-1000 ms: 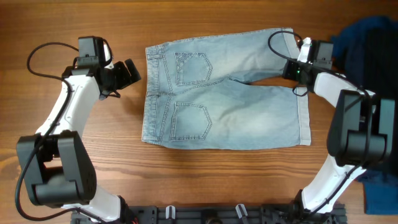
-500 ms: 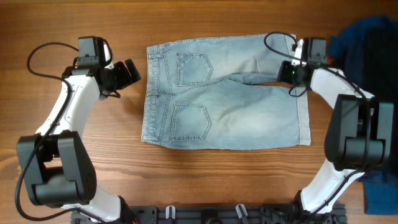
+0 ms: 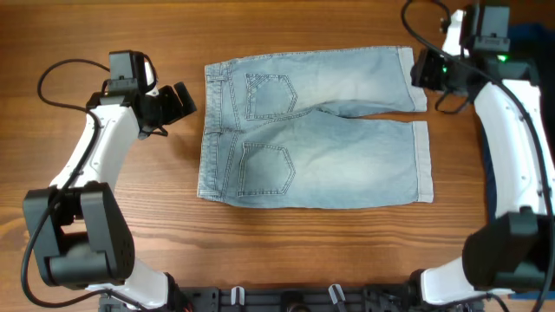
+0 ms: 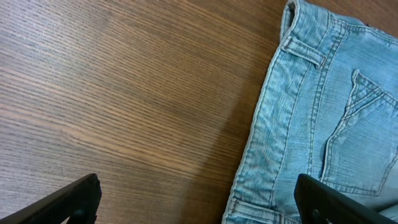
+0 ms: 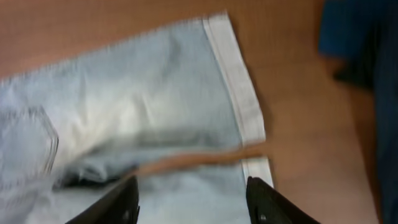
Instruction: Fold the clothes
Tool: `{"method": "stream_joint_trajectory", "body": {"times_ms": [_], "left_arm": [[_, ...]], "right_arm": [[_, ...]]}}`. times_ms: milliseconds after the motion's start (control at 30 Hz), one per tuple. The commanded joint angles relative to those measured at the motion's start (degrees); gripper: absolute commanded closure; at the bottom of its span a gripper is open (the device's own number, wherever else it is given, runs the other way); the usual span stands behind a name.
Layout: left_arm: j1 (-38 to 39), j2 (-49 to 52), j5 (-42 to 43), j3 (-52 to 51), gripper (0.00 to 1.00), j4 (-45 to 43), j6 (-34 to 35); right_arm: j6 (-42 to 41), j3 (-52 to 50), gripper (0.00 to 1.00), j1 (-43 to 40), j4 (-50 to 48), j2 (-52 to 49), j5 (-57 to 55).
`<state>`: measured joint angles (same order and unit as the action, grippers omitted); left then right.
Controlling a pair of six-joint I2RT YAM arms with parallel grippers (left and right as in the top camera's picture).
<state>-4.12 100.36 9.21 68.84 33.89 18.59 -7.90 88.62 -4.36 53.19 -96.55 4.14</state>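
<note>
The clothes, light blue denim shorts [image 3: 312, 126], lie spread flat on the wooden table, waistband to the left and both cuffed legs to the right. My left gripper [image 3: 184, 101] hovers just left of the waistband, open and holding nothing. In the left wrist view its gripper [image 4: 199, 205] spans bare wood and the waistband edge of the shorts [image 4: 323, 112]. My right gripper [image 3: 418, 73] is above the far leg's cuff, open. In the right wrist view that gripper [image 5: 196, 202] hangs over the shorts [image 5: 155, 106] without touching the cloth.
A dark navy garment [image 5: 357, 37] lies at the table's right side, close to the right arm, and shows partly behind that arm from overhead [image 3: 531, 36]. Bare wood surrounds the shorts on the left and front.
My right gripper has opened, let go of the far leg's cuff and risen away toward the far right. That leg now lies straight and flat. The left arm has not moved.
</note>
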Motion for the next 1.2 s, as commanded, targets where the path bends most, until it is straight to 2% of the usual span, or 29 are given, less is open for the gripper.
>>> {"method": "stream_joint_trajectory", "body": {"times_ms": [0, 233, 433, 567, 633, 800, 933, 1067, 1167], "left_arm": [[0.2, 0.7, -0.3, -0.3, 0.00, 0.0, -0.3], [0.2, 0.7, -0.3, -0.3, 0.00, 0.0, -0.3], [0.2, 0.7, -0.3, -0.3, 0.00, 0.0, -0.3], [0.2, 0.7, -0.3, -0.3, 0.00, -0.1, -0.3], [0.2, 0.7, -0.3, -0.3, 0.00, -3.2, -0.3], [0.2, 0.7, -0.3, -0.3, 0.00, -5.8, -0.3], [0.2, 0.7, 0.0, -0.3, 0.00, -6.0, -0.1], [0.2, 0.7, 2.6, -0.2, 0.00, -2.7, -0.1], [0.1, -0.5, 9.5, -0.2, 0.00, 3.3, -1.9]], "right_arm": [[-1.0, 0.3, 0.42, 0.0, 3.3, 0.4, 3.3], [0.3, 0.2, 0.38, 0.0, 6.5, 0.4, 3.6], [0.1, 0.2, 0.39, 0.0, 12.7, 0.4, 3.6], [-3.0, 0.2, 0.39, 0.0, 14.2, 0.4, 3.6], [-3.0, 0.2, 0.39, 0.0, 15.8, 0.4, 3.5], [-3.8, 0.2, 0.48, 0.0, 19.5, 0.4, 2.8], [-6.2, 0.2, 0.49, 0.0, 21.5, 0.5, 0.8], [-6.2, 0.2, 0.54, 0.0, 23.9, 0.8, 0.5], [-10.2, -0.2, 0.57, 0.0, 26.3, 2.9, -3.3]]}}
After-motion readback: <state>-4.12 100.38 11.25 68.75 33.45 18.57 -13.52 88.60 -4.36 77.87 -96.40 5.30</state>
